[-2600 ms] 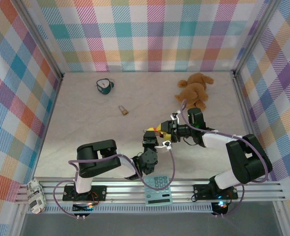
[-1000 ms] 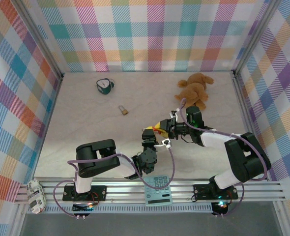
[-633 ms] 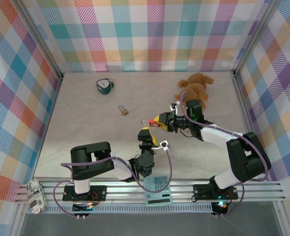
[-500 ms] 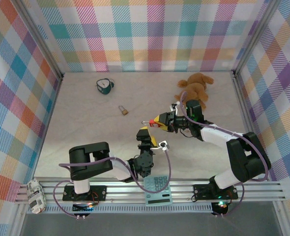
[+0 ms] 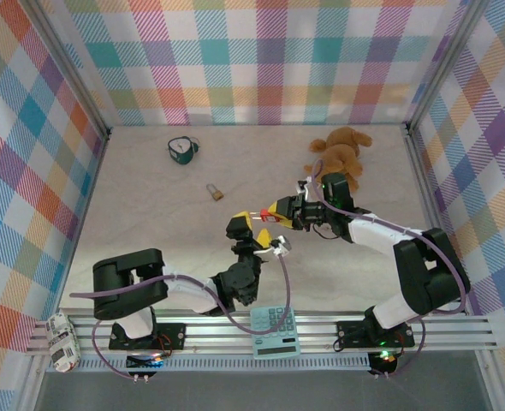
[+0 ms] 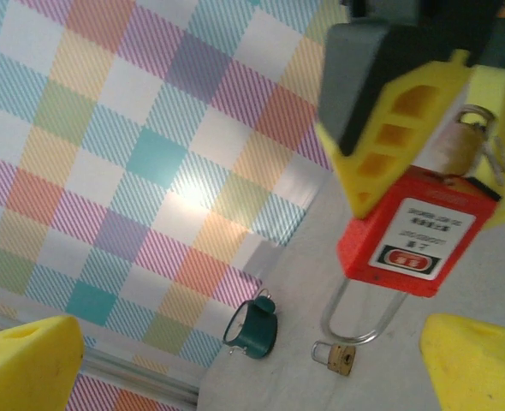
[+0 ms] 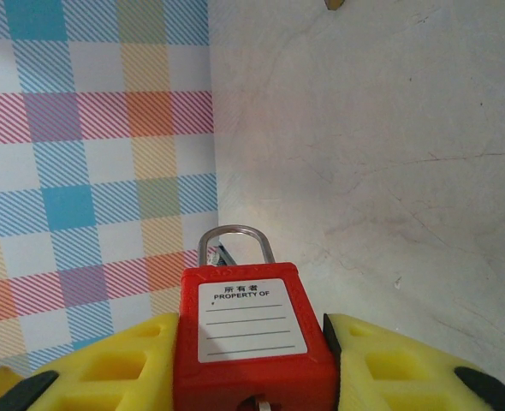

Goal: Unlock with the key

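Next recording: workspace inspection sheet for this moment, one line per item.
Surface: pale tabletop, no spills seen.
Job's things: key sits at the base of the red padlock, seemingly inserted.
Clutter: brass padlock, small green clock, teddy bear; calculator on the near rail.
Tools: left tool open, near the red padlock, not touching; right tool shut on it.
Cables: purple cables hang in loose loops.
Surroundings: plaid walls.

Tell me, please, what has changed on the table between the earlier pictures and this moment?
The left gripper opened and rose away from the red padlock, leaving the key at its base. The right gripper, shut on that padlock, carried it slightly farther out. The brass padlock, teddy bear and calculator stayed put.
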Robot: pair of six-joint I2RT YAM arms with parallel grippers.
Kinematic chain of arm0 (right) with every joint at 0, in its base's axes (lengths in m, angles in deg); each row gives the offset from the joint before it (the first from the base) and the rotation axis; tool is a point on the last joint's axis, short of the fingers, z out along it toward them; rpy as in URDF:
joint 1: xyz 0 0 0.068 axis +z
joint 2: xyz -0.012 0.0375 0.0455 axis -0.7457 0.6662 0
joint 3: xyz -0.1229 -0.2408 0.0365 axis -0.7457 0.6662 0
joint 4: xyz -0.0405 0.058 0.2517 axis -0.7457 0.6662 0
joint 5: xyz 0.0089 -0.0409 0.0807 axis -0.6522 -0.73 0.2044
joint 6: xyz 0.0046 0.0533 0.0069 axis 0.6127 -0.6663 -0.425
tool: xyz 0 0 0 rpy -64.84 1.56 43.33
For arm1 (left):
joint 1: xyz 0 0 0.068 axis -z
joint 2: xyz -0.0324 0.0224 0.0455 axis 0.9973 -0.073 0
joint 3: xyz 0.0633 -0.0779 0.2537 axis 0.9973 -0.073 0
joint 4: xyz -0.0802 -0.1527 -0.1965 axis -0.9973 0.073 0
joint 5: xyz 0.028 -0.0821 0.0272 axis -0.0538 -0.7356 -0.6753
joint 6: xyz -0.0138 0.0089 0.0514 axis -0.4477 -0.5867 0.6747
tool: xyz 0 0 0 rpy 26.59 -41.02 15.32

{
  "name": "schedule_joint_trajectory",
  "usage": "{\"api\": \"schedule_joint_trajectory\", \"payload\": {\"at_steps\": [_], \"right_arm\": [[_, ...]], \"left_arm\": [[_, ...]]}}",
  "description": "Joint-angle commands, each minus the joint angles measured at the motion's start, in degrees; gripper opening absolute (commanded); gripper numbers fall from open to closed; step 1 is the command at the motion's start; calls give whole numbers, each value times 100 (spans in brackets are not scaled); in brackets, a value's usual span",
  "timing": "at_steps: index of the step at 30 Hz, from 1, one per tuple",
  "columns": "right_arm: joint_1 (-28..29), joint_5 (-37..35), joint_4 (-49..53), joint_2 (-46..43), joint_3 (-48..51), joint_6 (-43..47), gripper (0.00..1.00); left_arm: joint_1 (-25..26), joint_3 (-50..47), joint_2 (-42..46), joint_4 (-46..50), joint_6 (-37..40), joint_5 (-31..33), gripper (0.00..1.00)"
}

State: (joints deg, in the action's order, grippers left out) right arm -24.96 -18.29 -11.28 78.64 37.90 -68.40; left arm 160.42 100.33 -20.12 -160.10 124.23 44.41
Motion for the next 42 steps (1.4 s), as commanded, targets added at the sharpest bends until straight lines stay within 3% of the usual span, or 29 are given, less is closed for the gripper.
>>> {"api": "schedule_joint_trajectory", "payload": {"at_steps": [1, 10, 13, 18, 21, 23, 27, 32, 36, 38, 42], "right_arm": [[-24, 22, 155, 30, -232, 304, 38], [-25, 8, 315, 0, -259, 406, 38], [-26, 12, 380, -27, -275, 464, 37], [-24, 42, 487, -88, -259, 569, 37], [-22, 29, 579, -141, -248, 663, 37], [-22, 49, 595, -175, -219, 682, 37], [-24, 47, 609, -195, -177, 729, 37], [-27, 86, 716, -340, -129, 845, 37], [-30, 32, 1123, -570, -146, 1122, 37], [-33, 47, 1227, -662, -153, 1213, 37], [-34, 173, 1207, -670, -124, 1235, 37]], "left_arm": [[37, -154, 413, -179, -395, 59, 100], [-123, -673, 1242, -49, -1493, 103, 100], [-233, -770, 1561, 382, -1954, 32, 100], [-735, -723, 2622, 3153, -4122, -661, 100], [-1446, -683, 3587, 4921, -5787, -1863, 100], [-1923, -792, 4040, 5264, -6424, -2425, 98], [-2433, -904, 4287, 5244, -6679, -3030, 100], [-2651, -668, 3702, 5406, -6598, -3581, 98], [-2813, -1102, 3691, 4580, -6600, -4867, 97], [-2925, -1248, 3694, 4365, -6348, -5854, 98], [-2936, -1211, 3502, 4308, -5908, -6427, 96]]}}
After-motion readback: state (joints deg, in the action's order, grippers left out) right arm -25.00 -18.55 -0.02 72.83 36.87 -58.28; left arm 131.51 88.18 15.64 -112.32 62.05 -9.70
